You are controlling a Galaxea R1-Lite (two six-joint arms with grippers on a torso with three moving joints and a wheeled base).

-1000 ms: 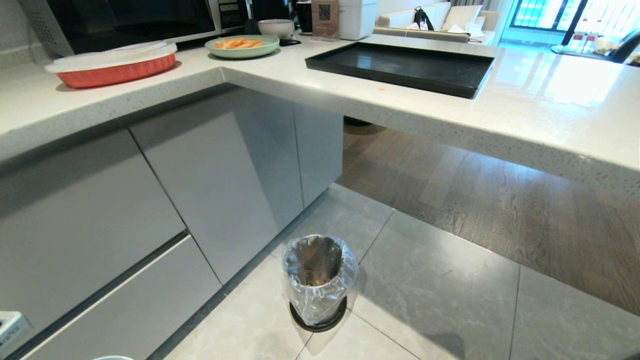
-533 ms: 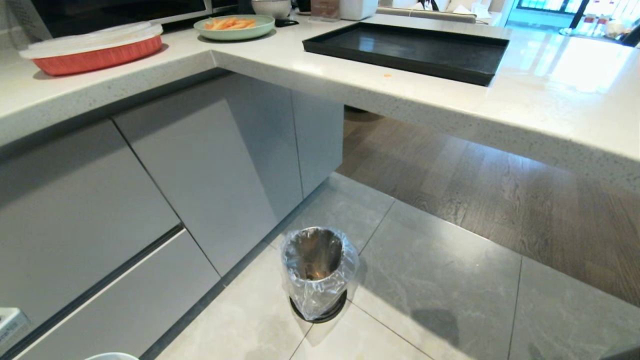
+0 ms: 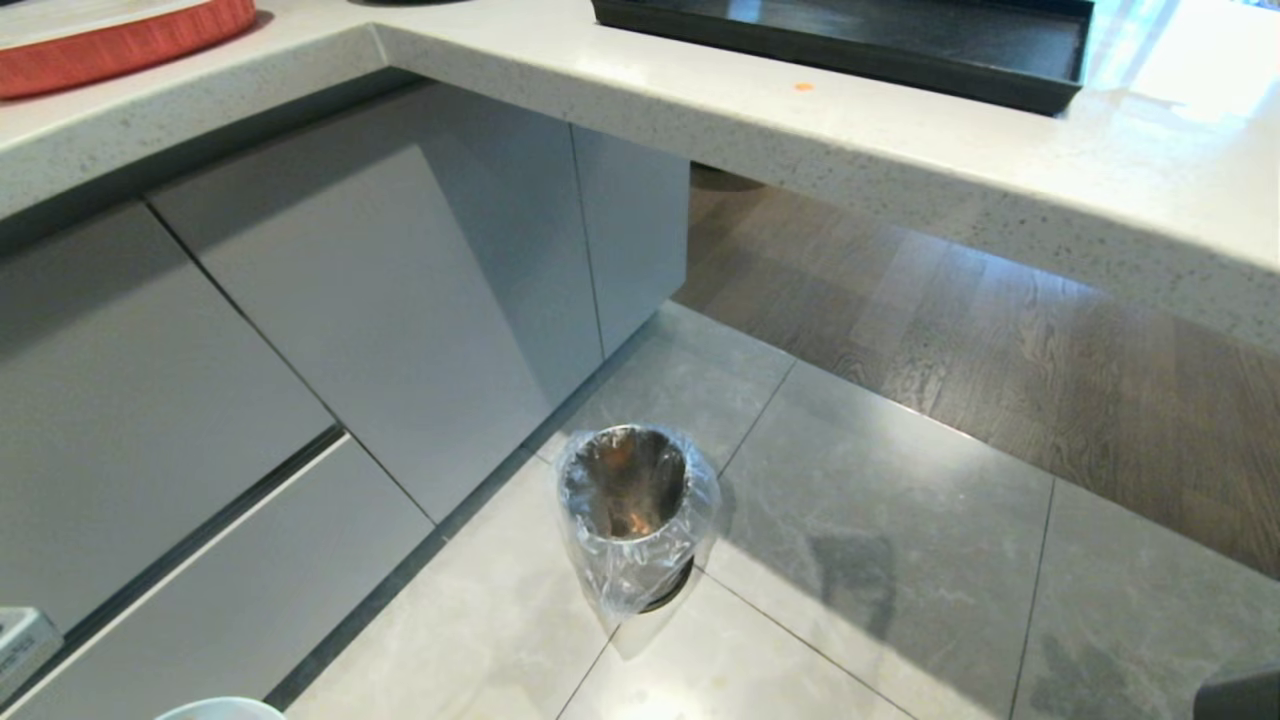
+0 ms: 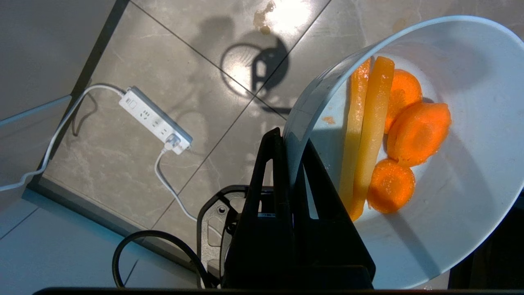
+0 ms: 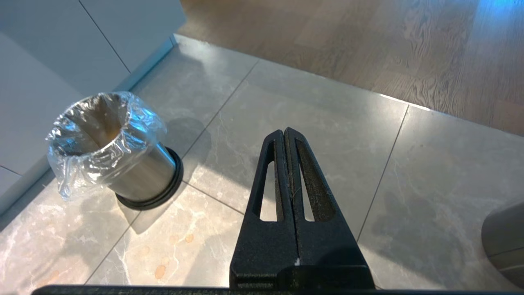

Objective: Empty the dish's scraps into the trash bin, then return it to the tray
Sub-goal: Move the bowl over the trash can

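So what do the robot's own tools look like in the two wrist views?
Both are matte black and grainy. The left tool and the right tool each have two long tapering fingers, wide at the base and narrowing to the tips, each with a long slot cut through it. Near the left tool's base a black cable loops beside a rounded dark bracket with a screw. No markings are readable.

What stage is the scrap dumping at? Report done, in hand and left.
Done: the left gripper has the bowl clamped by its rim, off the tray. In hand: carrot scraps lie in the bowl, which is not over the bin. Left: tipping them in and returning the bowl. The right gripper hangs shut, empty.
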